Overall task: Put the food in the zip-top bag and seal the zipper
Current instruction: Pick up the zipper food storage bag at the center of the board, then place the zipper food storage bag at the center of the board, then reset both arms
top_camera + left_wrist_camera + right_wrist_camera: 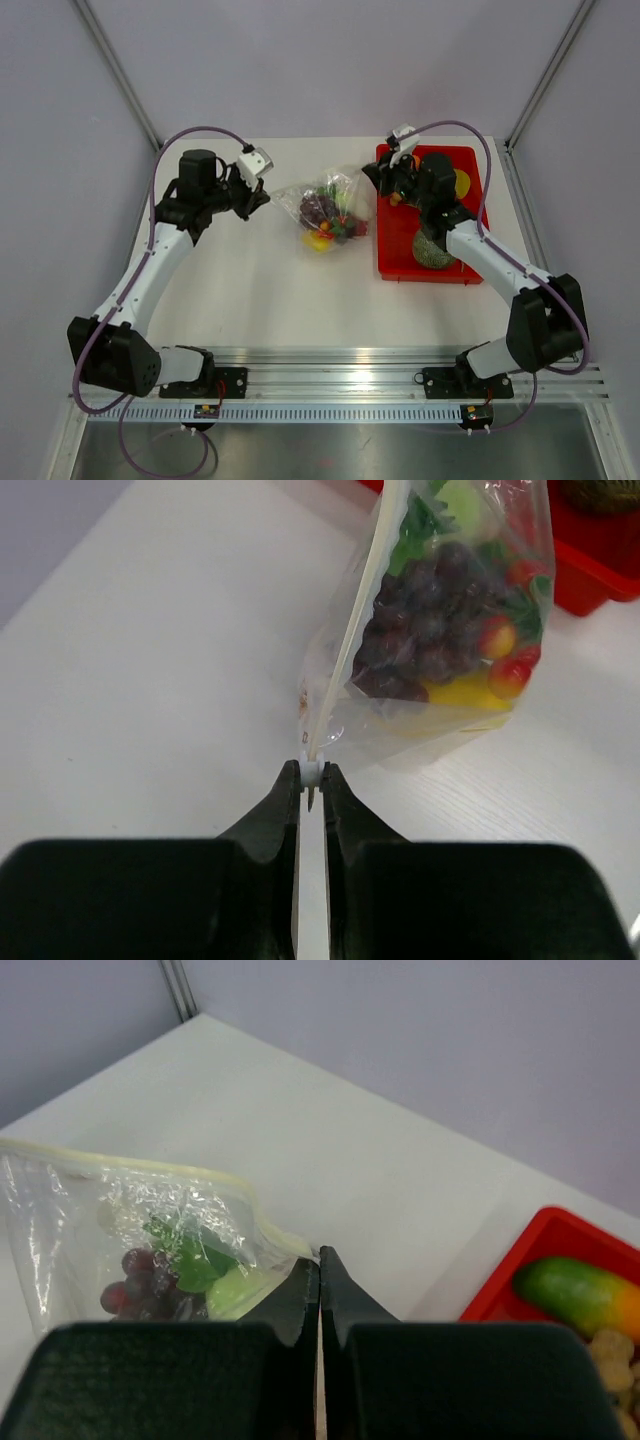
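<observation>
The zip-top bag (327, 208) hangs over mid-table, held between both grippers. Through it I see the food: a purple grape bunch (420, 630), a yellow piece (462, 692), red bits (510, 677) and green leaves. My left gripper (313, 775) is shut on the small white slider at the left end of the zipper (355, 630); it also shows in the top view (262, 198). My right gripper (320, 1257) is shut on the bag's right top corner, where the zipper strip (150, 1166) ends; in the top view it (371, 176) sits by the tray's left edge.
A red tray (395, 262) stands right of the bag, under my right arm. It holds a netted green round piece (432, 250), a yellow piece (462, 184) and a green-orange piece (585, 1295). Metal frame posts stand at the table's back corners.
</observation>
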`<act>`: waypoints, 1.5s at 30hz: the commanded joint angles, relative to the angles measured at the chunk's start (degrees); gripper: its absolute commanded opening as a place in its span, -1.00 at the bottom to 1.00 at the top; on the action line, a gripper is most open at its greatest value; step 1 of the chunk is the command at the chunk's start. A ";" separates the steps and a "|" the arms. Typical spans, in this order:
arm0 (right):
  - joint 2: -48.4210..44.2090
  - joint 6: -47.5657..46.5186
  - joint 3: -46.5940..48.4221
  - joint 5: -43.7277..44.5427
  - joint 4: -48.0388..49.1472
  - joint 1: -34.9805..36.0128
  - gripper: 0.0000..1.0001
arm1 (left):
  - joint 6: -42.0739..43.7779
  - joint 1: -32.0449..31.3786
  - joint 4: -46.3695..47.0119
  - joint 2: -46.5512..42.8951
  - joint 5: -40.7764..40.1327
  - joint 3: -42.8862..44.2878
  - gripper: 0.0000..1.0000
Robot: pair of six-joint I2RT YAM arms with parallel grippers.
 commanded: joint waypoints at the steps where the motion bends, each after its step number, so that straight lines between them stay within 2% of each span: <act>1: 4.99 0.87 10.03 -1.20 5.10 -0.66 -1.00 | 0.17 1.91 7.76 4.29 -2.83 9.09 -1.00; 4: 9.57 1.31 16.27 -1.90 6.79 -0.66 -1.00 | -2.03 4.64 8.02 8.43 -1.34 15.43 -1.00; 6: 11.41 2.19 18.91 -4.53 6.35 -0.57 -1.00 | -2.82 6.22 8.37 9.05 0.15 17.03 -1.00; 8: 11.60 2.54 17.45 -9.62 6.43 -0.57 -0.97 | -3.17 6.66 9.16 8.35 0.07 16.17 -1.00; 9: 11.08 2.72 16.04 -11.38 6.70 -0.22 -0.90 | -3.96 7.01 10.56 6.69 -0.45 15.11 -0.77; 10: 10.72 2.72 14.37 -12.87 6.79 0.21 -0.76 | -4.58 7.28 11.53 5.89 -0.63 13.80 -0.16; 11: 10.29 2.20 10.44 -14.54 6.79 0.83 -0.18 | -5.45 7.46 12.67 4.67 -0.98 10.22 0.26; 12: 8.98 1.50 8.23 -14.21 6.79 2.57 0.05 | -7.37 7.46 15.38 3.52 -2.20 8.36 0.50; 13: 8.27 0.71 6.03 -13.16 6.79 3.37 0.19 | -8.52 7.46 16.80 1.25 -2.56 6.16 0.98; 16: 5.02 0.87 0.39 -6.76 5.30 4.26 0.30 | -12.48 7.46 19.89 -2.28 -3.36 2.10 0.98; 19: 0.19 1.31 -0.85 -1.92 0.03 4.35 0.35 | -17.31 7.46 16.74 -3.52 -4.67 4.02 0.98; 21: -3.32 2.72 0.29 4.93 -5.65 4.26 0.49 | -21.25 7.37 13.76 -4.57 -6.07 5.34 0.98; 23: -5.09 6.04 3.43 11.70 -11.12 4.35 0.89 | -23.99 6.93 12.60 -6.32 -7.83 5.44 0.98; 25: -6.85 8.50 8.00 18.35 -22.26 4.26 0.99 | -29.96 5.97 12.60 -8.95 -13.27 2.47 0.98; 29: -8.26 13.25 12.93 29.19 -40.01 4.26 0.99 | -34.99 2.90 9.18 -13.35 -20.22 -3.16 0.98; 34: -12.04 21.42 10.93 43.50 -49.27 4.26 0.99 | -35.95 1.48 4.69 -19.41 -28.40 -8.44 0.98; 37: -14.93 22.84 8.30 45.99 -53.59 4.26 0.99 | -39.64 1.39 5.12 -25.02 -29.29 -13.80 0.98; 40: -19.06 23.28 4.26 45.74 -54.47 4.26 0.99 | -39.48 1.39 5.83 -29.18 -28.93 -19.16 0.98; 45: -25.13 24.78 -0.93 45.82 -53.51 4.26 0.99 | -37.37 1.39 2.75 -30.68 -33.23 -20.76 0.98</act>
